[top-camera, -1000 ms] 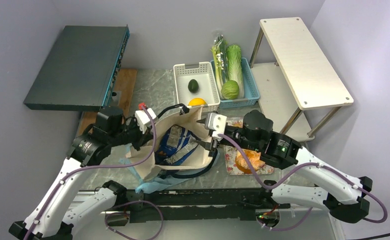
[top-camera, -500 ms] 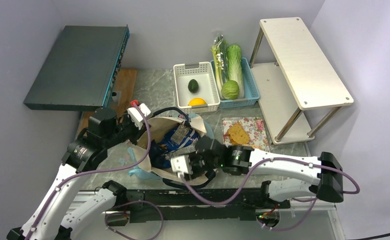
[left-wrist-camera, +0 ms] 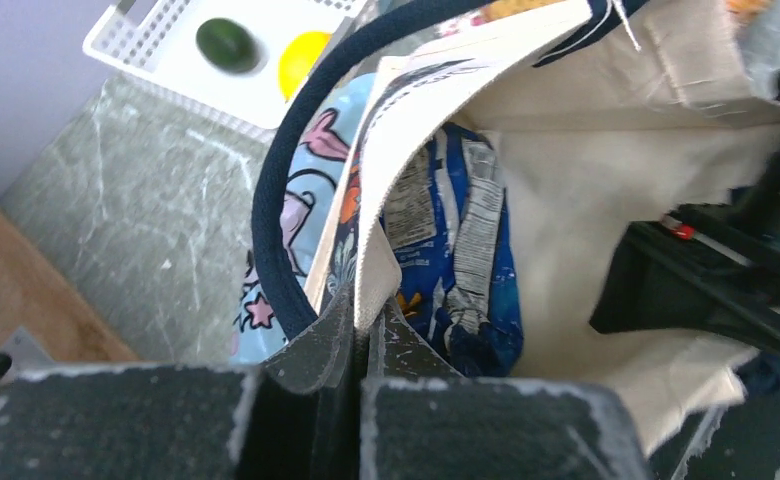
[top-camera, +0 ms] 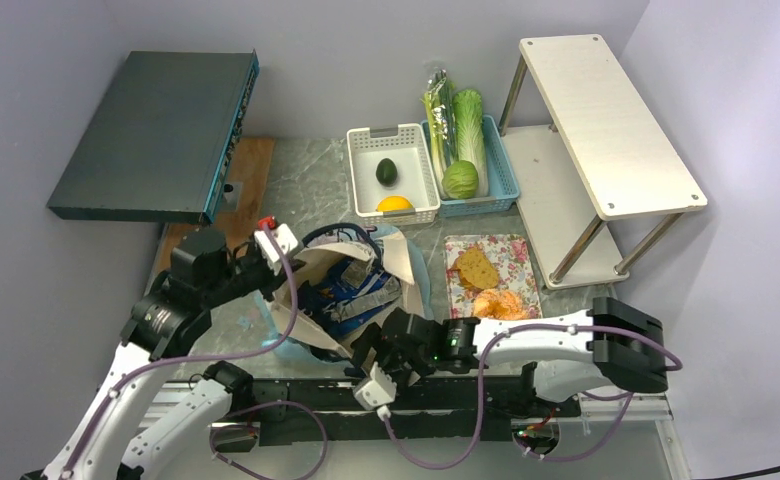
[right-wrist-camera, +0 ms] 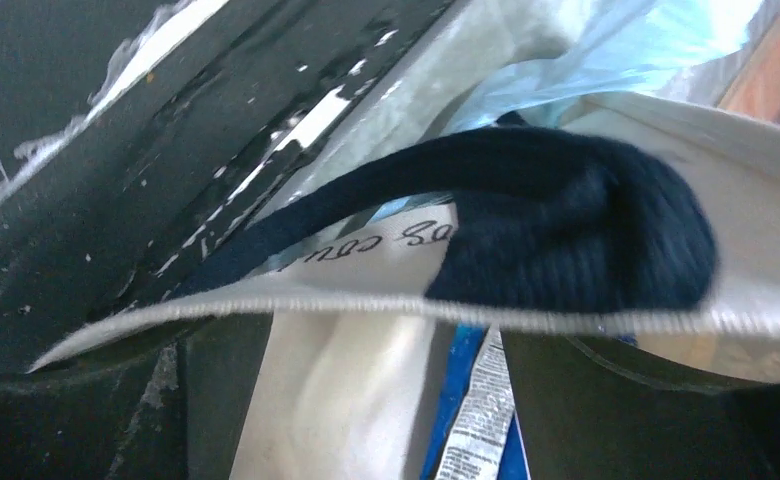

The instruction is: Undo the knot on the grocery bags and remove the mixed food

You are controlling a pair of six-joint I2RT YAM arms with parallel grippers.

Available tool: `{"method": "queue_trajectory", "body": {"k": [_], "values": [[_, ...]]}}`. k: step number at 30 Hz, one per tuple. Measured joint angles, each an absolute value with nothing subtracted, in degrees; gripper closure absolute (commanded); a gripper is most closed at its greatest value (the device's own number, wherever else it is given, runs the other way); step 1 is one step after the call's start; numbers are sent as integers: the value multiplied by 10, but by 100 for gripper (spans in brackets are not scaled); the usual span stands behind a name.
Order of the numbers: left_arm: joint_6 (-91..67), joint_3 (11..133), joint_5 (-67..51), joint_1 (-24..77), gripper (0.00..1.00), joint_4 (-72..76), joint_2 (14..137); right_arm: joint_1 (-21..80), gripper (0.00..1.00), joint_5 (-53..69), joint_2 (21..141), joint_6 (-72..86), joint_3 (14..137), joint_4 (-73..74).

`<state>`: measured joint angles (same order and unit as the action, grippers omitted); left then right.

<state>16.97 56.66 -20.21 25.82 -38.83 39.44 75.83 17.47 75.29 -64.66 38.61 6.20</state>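
Nearest, at the tote's 6 o'clock rim, the right gripper (right-wrist-camera: 356,335) has its jaws apart and clamps nothing. The rim of the tote (top-camera: 403,268) and the stitched end of a black strap (right-wrist-camera: 576,240) lie across its fingertips; whether they touch, I cannot tell. The tote stands open-mouthed mid-table (top-camera: 306,180) on the crumpled blue bag (right-wrist-camera: 626,50), which shows past it at 8 and 2 o'clock.

At the tote's 9 o'clock the left gripper (left-wrist-camera: 361,318) is clenched on the rim, the cloth pinched flat between its fingers. The chips (left-wrist-camera: 456,270) lie inside the tote, label up, touching its wall.

At 3 o'clock from the tote, just beside it, lies a floral mat (top-camera: 518,255). It carries the bread (top-camera: 476,267) and, on the near side of the bread, the doughnut (top-camera: 499,303).

Farther off, at 12 o'clock, stands a white basket (top-camera: 391,131) with the avocado (top-camera: 387,171) at its middle and a yellow fruit (top-camera: 394,204) against its near wall. Touching it at 3 o'clock is a blue basket (top-camera: 506,170). This one holds the stalks (top-camera: 436,105) and napa (top-camera: 471,125) lengthwise, with the cabbage (top-camera: 460,179) at the near end.

A white shelf (top-camera: 606,120) stands at 2 o'clock. At 10 o'clock a dark box (top-camera: 156,130) overhangs a wooden board (top-camera: 251,165).
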Motion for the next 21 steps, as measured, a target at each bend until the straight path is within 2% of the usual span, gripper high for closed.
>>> {"method": "queue_trajectory", "body": {"k": [3, 12, 18, 21], "values": [[190, 547, -234, 260, 100, -392, 358, 772, 12, 148, 783, -701, 352, 13], [275, 543, -276, 260, 100, -443, 331, 816, 14, 48, 898, -804, 390, -72], [359, 534, -291, 259, 100, -479, 304, 819, 11, 24, 883, -814, 415, -106], [399, 521, -297, 259, 100, -496, 282, 817, 13, 26, 841, -804, 415, -121]]}}
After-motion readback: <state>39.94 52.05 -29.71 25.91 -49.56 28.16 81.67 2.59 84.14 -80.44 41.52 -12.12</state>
